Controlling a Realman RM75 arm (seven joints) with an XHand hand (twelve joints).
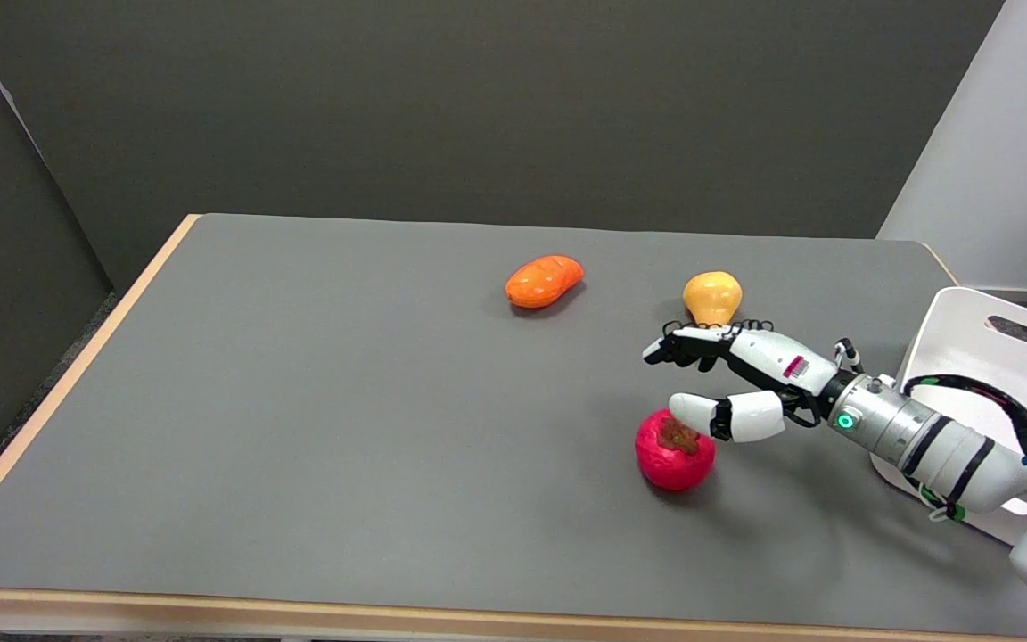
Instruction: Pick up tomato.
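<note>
Head view: grey table with wooden edging, dark wall behind

Lab test bench: grey table, blank dark partitions (no furnishings).

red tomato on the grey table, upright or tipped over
Tipped slightly: the round red tomato shows its brown stem cap facing up and toward the camera, not straight up.

Glossy tomato, matt grey table
</note>
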